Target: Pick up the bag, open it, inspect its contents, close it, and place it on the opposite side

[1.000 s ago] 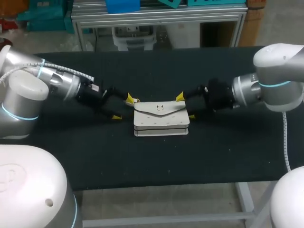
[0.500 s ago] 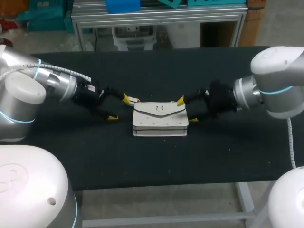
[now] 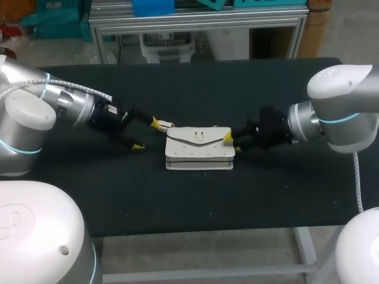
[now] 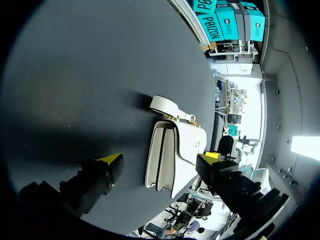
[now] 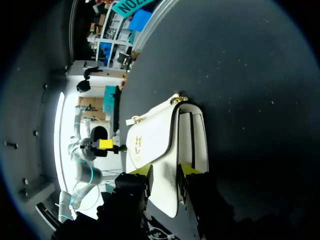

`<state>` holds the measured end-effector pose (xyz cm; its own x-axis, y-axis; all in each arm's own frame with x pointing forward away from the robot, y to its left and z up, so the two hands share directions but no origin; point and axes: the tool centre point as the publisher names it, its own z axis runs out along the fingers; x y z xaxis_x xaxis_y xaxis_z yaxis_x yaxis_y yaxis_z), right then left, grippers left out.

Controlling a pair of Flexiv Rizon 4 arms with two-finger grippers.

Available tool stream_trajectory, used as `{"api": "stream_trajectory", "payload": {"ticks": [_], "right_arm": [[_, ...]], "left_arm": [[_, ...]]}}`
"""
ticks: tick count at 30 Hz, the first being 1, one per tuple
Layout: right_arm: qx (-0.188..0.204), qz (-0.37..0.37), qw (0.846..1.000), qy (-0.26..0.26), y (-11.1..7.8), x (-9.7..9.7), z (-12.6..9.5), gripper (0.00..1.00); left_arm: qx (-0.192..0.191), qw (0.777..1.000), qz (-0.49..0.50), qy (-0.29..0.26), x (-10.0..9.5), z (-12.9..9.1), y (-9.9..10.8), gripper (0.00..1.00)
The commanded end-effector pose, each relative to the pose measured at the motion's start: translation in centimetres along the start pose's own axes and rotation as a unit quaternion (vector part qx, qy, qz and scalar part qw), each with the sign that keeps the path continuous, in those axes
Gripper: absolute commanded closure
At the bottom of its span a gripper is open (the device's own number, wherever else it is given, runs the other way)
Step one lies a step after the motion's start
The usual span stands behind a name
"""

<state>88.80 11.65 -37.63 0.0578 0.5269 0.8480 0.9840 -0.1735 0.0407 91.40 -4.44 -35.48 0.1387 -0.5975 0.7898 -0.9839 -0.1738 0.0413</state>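
Note:
A white flap bag (image 3: 198, 149) with a small gold clasp lies flat in the middle of the black table (image 3: 195, 201). My right gripper (image 3: 232, 142) is at the bag's right end, its yellow tips pinched on that end. The right wrist view shows the bag (image 5: 160, 135) running out from between the right gripper (image 5: 166, 170)'s narrowed fingers. My left gripper (image 3: 146, 135) stands open just left of the bag, apart from it. In the left wrist view the bag (image 4: 175, 150) and its strap loop (image 4: 165, 105) lie ahead of the left gripper (image 4: 160, 159)'s spread fingers.
The black table runs wide on both sides of the bag and toward its front edge (image 3: 195, 228). Nothing else lies on it. Both arms come in low over the surface from the sides.
My right gripper's fingers have come together on the bag's right end, from wide open a second ago. The left gripper has drawn back a little to the left, still open.

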Motion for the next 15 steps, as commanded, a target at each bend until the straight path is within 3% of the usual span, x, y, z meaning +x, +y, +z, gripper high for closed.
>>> {"api": "stream_trajectory", "payload": {"ticks": [1, 6, 15], "right_arm": [[0.009, -0.001, 1.0, 0.004, 1.0, -0.5, 0.5, 1.0], [0.004, -0.019, 1.0, 0.001, 2.3, -0.9, -0.1, 1.0], [-0.024, -0.043, 0.999, -0.019, 5.5, -2.3, -3.0, 1.0]], "left_arm": [[0.001, 1.0, 0.001, 0.0, -0.2, -0.2, -0.1, 0.0], [-0.01, 1.0, 0.021, -0.011, -0.1, -0.7, -0.6, 0.0], [-0.032, 0.997, 0.066, -0.035, 0.0, -2.0, -2.4, 0.0]]}}
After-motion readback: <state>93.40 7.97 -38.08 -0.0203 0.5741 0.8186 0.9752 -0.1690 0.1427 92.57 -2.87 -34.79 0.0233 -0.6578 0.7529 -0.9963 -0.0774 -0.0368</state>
